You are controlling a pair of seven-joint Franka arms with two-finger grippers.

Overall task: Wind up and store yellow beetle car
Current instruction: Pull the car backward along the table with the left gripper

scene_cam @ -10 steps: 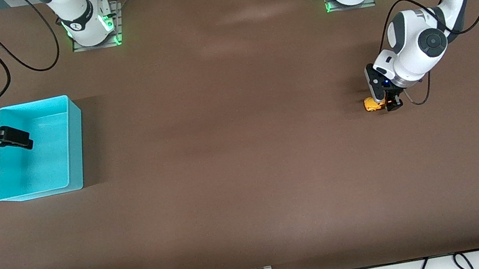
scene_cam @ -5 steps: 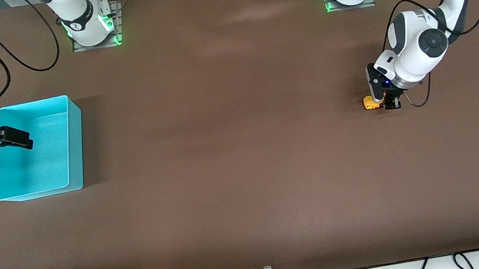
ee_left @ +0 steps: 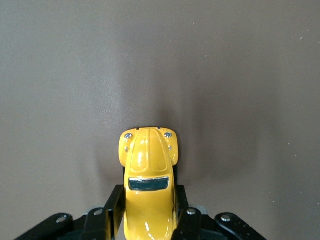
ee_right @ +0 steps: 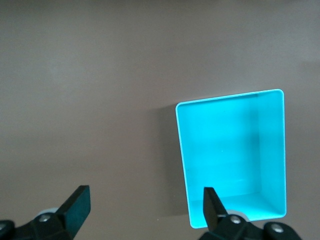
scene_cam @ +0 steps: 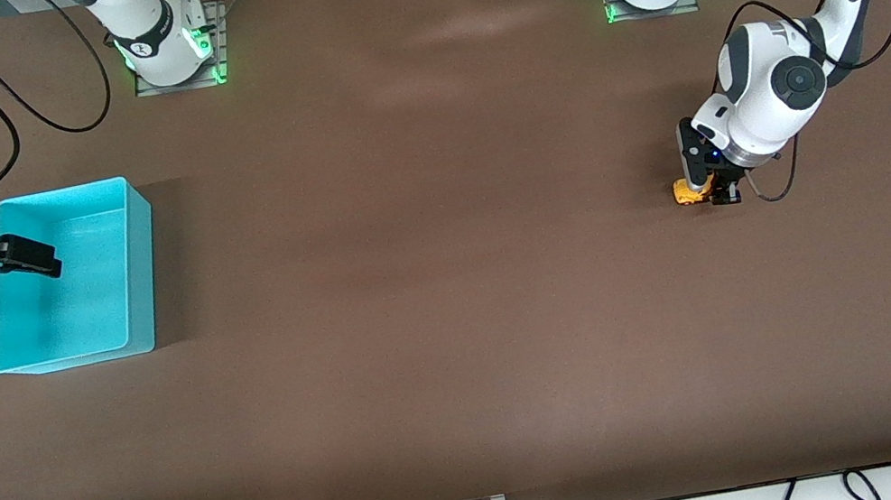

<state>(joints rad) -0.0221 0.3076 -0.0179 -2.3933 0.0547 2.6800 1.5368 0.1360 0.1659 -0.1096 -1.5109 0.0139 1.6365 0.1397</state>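
- Since a second ago: left gripper (scene_cam: pixel 708 190) now clamped on the yellow beetle car (scene_cam: pixel 687 192); nothing else moved.
- Car down on the brown table (scene_cam: pixel 434 289) at the left arm's end, fingers (ee_left: pixel 114 206) pressed against both flanks, nose poking out ahead of them.
- Glossy, hard-looking yellow-orange shell (ee_left: pixel 148 185); rounded hood, dark narrow windscreen, two small silvery headlights.
- Matte brown tabletop, faintly grainy, with a soft shadow around the car.
- Right gripper (scene_cam: pixel 29 255) waiting above the turquoise bin (scene_cam: pixel 139 276), black fingers (ee_right: pixel 77 207) spread wide apart.
- Bin rectangular, thin smooth-looking walls, rounded corners, at the right arm's end, well apart from the car.
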